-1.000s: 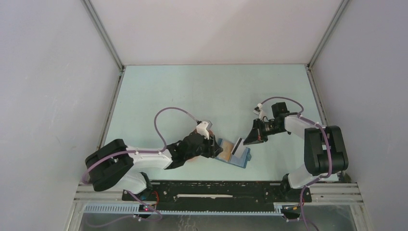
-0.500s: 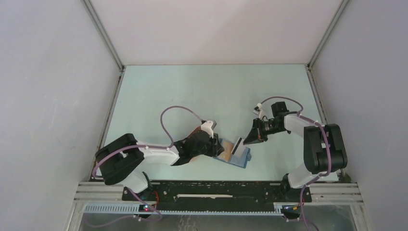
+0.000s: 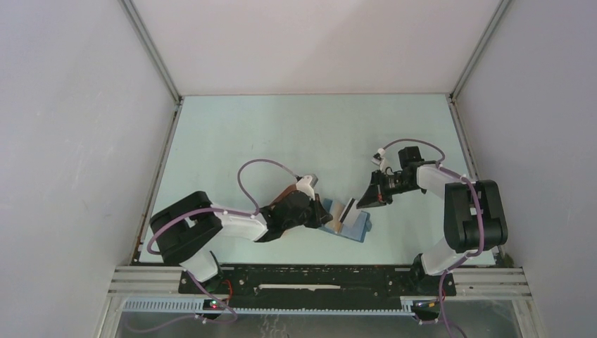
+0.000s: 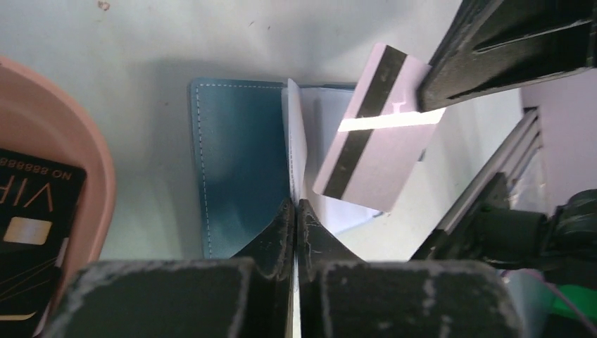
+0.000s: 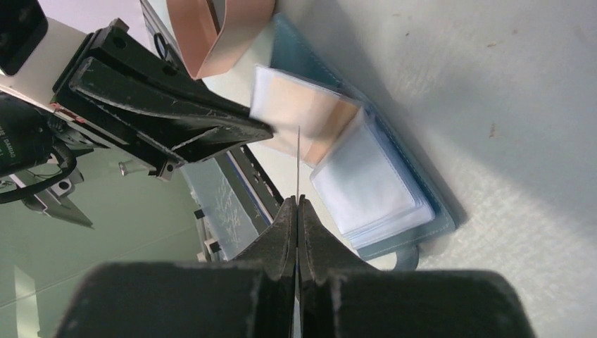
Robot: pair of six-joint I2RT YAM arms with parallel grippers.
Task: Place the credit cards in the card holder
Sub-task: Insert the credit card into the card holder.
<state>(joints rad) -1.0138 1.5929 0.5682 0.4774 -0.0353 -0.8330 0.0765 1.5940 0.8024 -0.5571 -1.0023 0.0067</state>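
Now inserting: right gripper (image 5: pixel 298 204) clamps thin pale dark-striped credit card (image 4: pixel 373 130) over the open blue folding card holder (image 4: pixel 236 162); left gripper (image 4: pixel 296 211) pinches its inner leaf. Next: align edge with pocket, slide.

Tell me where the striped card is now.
In the left wrist view, the striped card hangs tilted over the open card holder, pinched by the right gripper.

The counter (image 3: pixel 281 141) is a pale green flat surface. Two items lie directly on it. The card holder (image 4: pixel 236 162) lies open, directly ahead of the left hand (image 4: pixel 296 211). The pink tray (image 4: pixel 95 169) sits beside that hand, near the holder but apart from it.
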